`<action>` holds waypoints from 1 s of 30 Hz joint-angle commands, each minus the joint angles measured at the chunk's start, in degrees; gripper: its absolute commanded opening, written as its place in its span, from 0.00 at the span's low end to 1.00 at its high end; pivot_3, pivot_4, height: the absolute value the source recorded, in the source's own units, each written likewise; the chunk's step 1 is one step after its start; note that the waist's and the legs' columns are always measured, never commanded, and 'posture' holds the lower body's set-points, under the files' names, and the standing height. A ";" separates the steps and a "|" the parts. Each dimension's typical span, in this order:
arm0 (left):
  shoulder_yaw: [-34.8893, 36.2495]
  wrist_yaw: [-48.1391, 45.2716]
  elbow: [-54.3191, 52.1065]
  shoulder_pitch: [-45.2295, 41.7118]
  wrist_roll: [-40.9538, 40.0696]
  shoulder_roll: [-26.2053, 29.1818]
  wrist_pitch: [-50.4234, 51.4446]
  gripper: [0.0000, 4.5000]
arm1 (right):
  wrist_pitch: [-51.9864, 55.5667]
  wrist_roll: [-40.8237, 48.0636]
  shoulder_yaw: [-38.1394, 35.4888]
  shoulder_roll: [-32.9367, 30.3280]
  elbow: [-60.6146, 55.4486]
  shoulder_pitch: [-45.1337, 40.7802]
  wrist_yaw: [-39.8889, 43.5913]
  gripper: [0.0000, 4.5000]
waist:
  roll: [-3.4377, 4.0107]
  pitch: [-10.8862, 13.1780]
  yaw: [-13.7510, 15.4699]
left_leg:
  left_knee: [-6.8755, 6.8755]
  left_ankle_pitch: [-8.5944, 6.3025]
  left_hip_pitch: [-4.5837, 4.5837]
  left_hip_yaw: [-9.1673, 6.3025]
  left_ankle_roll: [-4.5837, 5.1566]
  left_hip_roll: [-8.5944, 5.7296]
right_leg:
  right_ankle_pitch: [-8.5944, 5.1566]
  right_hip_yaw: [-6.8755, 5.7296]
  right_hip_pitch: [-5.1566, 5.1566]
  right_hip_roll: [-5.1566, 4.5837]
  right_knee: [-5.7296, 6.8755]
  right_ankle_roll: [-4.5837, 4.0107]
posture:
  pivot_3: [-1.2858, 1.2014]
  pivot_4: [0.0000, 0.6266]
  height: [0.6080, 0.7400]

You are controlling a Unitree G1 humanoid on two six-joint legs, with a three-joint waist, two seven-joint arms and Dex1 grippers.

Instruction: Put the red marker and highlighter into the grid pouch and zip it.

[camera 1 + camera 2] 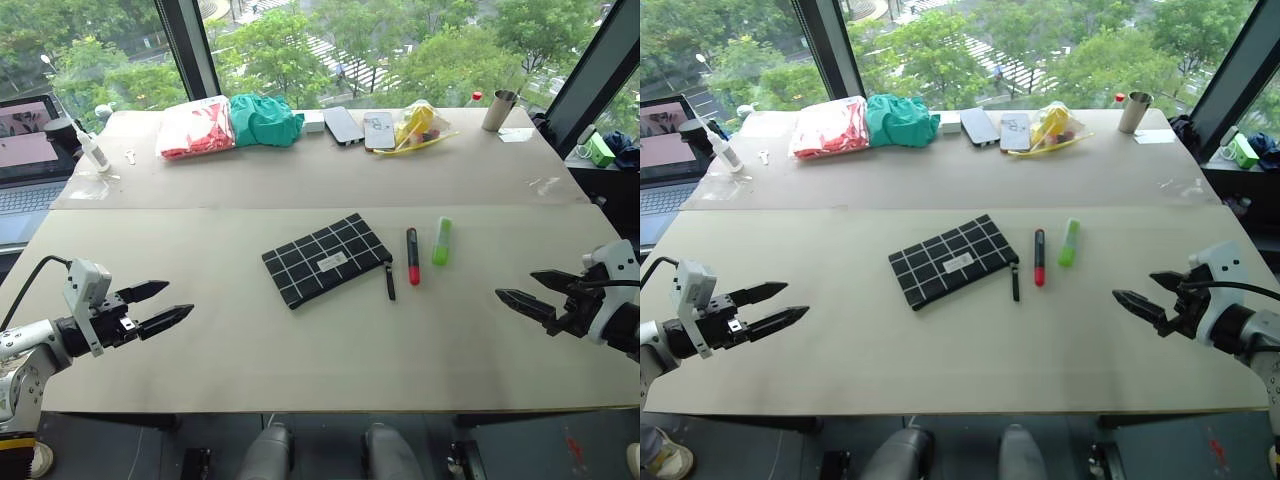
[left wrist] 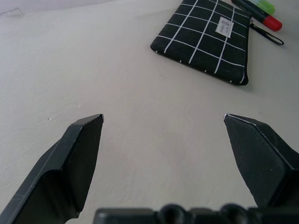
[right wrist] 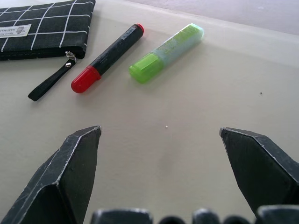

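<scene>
Treetops are filling the windows behind a pale surface (image 1: 300, 350) where the grid pouch (image 1: 326, 259) is lying flat at an angle near the middle, its zipper pull trailing off its right end. Just beside that pull, apart from it, the red marker (image 1: 412, 256) is lying lengthwise, and the highlighter (image 1: 441, 241) is resting parallel just to its right, the two not touching.

Both arms are hovering low over the near corners. The left gripper (image 1: 162, 305) is pointing inward with its fingers spread and empty, well apart from the pouch. The right gripper (image 1: 528, 292) is facing it from the opposite side, fingers likewise spread wide and holding nothing, well clear of the highlighter.

Bare surface is stretching between each gripper and the three items, and along the whole near edge. Clutter is sitting only along the far edge: a red-and-white bundle (image 1: 195, 127), a green cloth (image 1: 264, 119), two phones (image 1: 360, 127), a yellow bag (image 1: 420, 127) and a cup (image 1: 498, 110). A laptop (image 1: 28, 150) is standing off the left side.
</scene>
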 commanded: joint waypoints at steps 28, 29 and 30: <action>-14.56 -8.45 3.26 -15.54 13.43 -2.68 -34.39 1.00 | -2.73 -8.26 32.35 9.65 3.59 -33.10 -0.01 0.01 | -0.01 0.01 -1.33 | 0.03 0.00 -0.06 -0.02 0.01 0.00 | 0.00 -0.07 -0.08 0.02 0.00 0.00 | 0.52 0.24 1.00; -15.09 -9.01 3.67 -15.76 13.97 -2.39 -35.33 1.00 | -4.40 -10.34 34.10 11.22 6.54 -35.61 -0.35 0.01 | -0.01 0.01 -1.44 | 0.03 0.00 -0.07 -0.04 0.01 0.00 | 0.00 -0.08 -0.09 0.02 0.00 0.00 | 0.52 0.24 1.00; -15.74 -9.61 4.12 -15.79 14.54 -1.99 -35.87 1.00 | -6.50 -12.55 35.74 12.75 9.53 -38.03 -0.62 0.01 | -0.01 0.01 -1.54 | 0.02 0.00 -0.07 -0.05 0.01 -0.01 | 0.00 -0.08 -0.09 0.02 0.02 0.00 | 0.52 0.24 1.00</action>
